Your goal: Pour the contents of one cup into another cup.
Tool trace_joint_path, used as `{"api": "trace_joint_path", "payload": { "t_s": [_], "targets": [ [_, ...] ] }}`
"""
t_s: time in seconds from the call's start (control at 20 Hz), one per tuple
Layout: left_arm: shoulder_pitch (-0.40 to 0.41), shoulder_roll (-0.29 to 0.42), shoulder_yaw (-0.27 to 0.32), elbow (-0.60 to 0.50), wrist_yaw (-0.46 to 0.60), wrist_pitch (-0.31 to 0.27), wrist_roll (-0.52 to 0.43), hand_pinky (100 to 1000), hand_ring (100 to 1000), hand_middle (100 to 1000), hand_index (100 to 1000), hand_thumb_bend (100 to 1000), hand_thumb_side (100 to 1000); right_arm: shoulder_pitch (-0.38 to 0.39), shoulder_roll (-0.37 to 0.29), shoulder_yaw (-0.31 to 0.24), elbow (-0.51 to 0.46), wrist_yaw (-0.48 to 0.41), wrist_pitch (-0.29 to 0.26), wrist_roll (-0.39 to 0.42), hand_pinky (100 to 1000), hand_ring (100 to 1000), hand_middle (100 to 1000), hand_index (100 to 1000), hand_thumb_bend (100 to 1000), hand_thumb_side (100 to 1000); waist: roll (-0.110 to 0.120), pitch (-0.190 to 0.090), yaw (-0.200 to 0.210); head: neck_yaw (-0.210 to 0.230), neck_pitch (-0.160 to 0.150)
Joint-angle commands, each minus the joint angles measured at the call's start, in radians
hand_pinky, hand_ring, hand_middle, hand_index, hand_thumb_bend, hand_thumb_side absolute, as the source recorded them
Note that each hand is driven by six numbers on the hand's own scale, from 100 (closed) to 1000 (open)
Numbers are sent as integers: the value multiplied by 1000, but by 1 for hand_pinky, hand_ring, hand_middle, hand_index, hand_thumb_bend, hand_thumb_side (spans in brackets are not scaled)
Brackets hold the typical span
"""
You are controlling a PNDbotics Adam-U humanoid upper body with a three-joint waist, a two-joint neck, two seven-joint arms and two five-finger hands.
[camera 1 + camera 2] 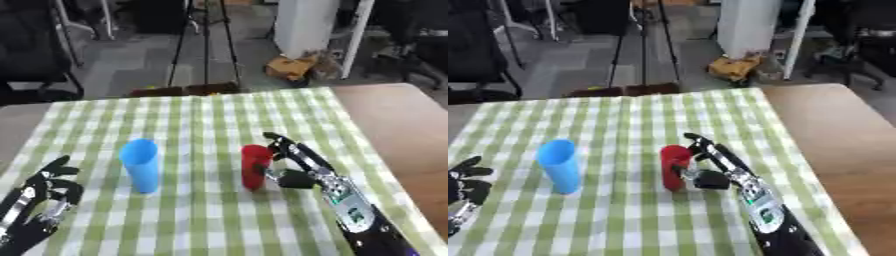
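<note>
A red cup [255,166] stands upright on the green checked cloth [201,120], right of centre. My right hand [302,164] is beside it on its right, fingers slightly bent, tips at the cup's far right rim, thumb near its lower part; the fingers are not curled round it. A taller blue cup [141,165] stands upright to the left, about a hand's width away. My left hand [42,195] hovers open at the lower left corner, fingers up, apart from both cups. The cups' contents do not show.
Bare wooden table [402,130] runs along the right of the cloth. Beyond the far edge are a tripod [205,40], a white cabinet [306,25] and a chair [35,55] on the floor.
</note>
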Motion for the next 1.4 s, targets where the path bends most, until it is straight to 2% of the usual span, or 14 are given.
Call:
{"api": "trace_joint_path", "payload": {
  "t_s": [0.05,0.4,0.8,1.4],
  "targets": [
    [-16,9,3,-14,4,-1,-2,661,757,805,951,325,783,-21,-7,-6,-11,7,4,-13,711,752,603,1000,369,451,1,-9,2,-2,-7],
    [-16,8,3,-15,5,-1,-1,661,757,806,951,321,786,-20,-5,-4,-11,2,6,-16,711,755,617,1000,357,463,2,-9,1,0,-8],
    [-16,9,3,-15,6,-1,-2,662,758,806,951,317,789,-18,3,8,-26,-12,-1,6,734,781,698,1000,408,537,2,-9,2,-1,-7],
    [-16,9,2,-14,6,-2,-3,663,758,806,951,313,792,4,-7,40,-74,-53,-10,47,738,788,719,1000,418,555,3,-13,-3,-2,-4]
  ]
}}
